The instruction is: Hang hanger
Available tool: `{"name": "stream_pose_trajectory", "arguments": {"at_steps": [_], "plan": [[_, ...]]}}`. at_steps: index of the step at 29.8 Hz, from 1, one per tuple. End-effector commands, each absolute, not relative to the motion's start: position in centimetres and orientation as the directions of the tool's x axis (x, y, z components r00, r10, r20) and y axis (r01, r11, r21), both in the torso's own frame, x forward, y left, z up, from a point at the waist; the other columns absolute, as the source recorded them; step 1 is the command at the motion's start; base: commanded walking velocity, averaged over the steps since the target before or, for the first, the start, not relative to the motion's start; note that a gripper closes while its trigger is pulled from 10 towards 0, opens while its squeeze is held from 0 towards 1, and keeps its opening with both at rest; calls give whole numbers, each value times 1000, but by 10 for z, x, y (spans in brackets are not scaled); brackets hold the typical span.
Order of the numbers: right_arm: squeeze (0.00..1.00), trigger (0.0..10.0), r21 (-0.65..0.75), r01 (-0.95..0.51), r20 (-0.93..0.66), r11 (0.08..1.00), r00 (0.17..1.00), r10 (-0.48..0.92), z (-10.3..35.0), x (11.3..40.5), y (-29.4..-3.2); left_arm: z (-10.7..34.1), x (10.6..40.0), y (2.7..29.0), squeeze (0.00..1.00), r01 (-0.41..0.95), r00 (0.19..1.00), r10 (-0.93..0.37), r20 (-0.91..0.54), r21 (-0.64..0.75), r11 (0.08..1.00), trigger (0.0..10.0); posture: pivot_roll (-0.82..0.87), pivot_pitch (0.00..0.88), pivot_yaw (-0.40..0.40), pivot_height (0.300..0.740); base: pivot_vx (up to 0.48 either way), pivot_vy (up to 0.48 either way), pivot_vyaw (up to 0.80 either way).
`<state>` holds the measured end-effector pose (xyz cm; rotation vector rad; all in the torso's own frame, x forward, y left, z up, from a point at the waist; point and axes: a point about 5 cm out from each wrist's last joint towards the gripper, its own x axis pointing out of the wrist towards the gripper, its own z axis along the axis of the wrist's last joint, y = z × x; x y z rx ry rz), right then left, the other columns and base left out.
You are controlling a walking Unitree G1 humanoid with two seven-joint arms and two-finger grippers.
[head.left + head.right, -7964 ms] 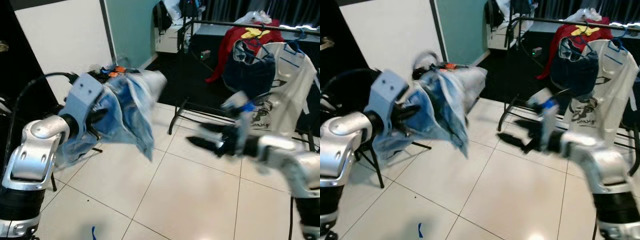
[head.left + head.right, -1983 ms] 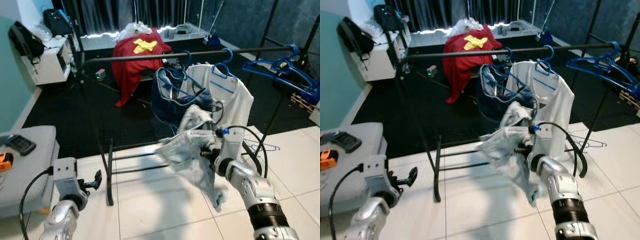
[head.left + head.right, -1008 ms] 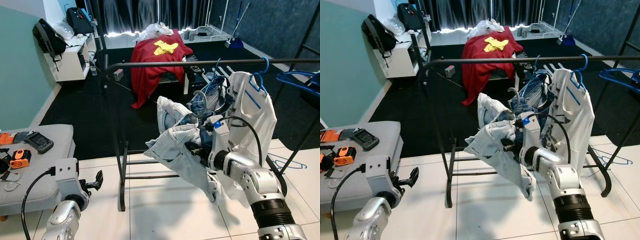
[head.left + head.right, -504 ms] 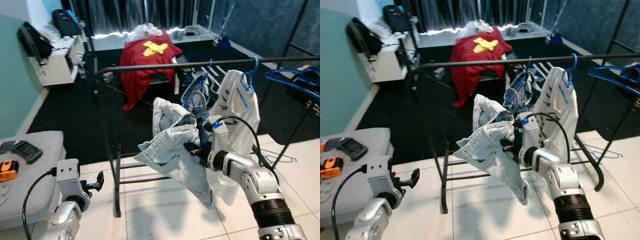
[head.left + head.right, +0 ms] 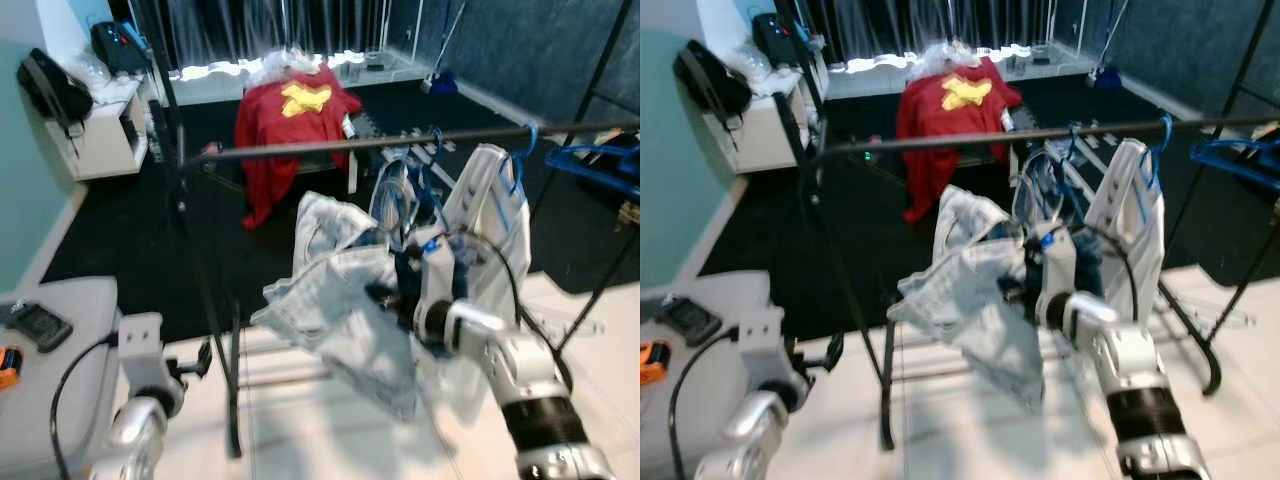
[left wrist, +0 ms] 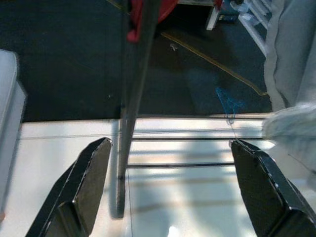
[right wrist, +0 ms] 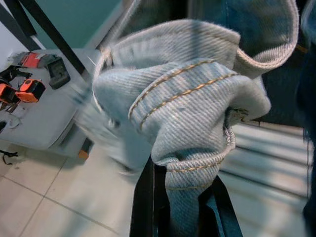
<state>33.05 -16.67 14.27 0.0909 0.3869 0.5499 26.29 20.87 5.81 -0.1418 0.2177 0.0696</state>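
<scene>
**Denim in hand, rail ahead**

Nearest us, at seven o'clock, our left gripper [image 6: 168, 192] idles low with fingers spread wide, nothing between them; at four o'clock our right gripper [image 7: 173, 197] is pinched on the pale denim garment [image 5: 340, 300], held just short of the rail [image 5: 400, 143] at twelve o'clock; we cannot make out its hanger under the folds; the cloth looks soft, floppy and fairly heavy, so we judge the hook the place to guide; beyond hangs a white shirt [image 5: 495, 215].
</scene>
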Motion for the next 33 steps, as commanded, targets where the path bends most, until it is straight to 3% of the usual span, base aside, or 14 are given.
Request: {"name": "stream_pose_trajectory", "arguments": {"at_steps": [1,10,22,33], "plan": [[0,10000,179,-529,-288,829,778,558,153,332,-157,52,257,215,0,-107,967,74,-246,-125,986,10000,-108,0,23,736,330,0,0],[0,10000,177,-531,-300,829,773,559,154,332,-157,52,257,215,0,-108,966,74,-247,-125,986,10000,-107,0,23,736,334,0,0],[0,10000,141,-454,-296,880,828,475,162,343,-167,51,256,215,0,-111,966,77,-246,-127,986,10000,-104,0,19,736,333,0,0],[0,10000,128,-361,-467,924,800,377,138,341,-178,41,253,213,0,-131,947,82,-310,-140,982,10000,-103,0,19,736,0,0,0]]}}
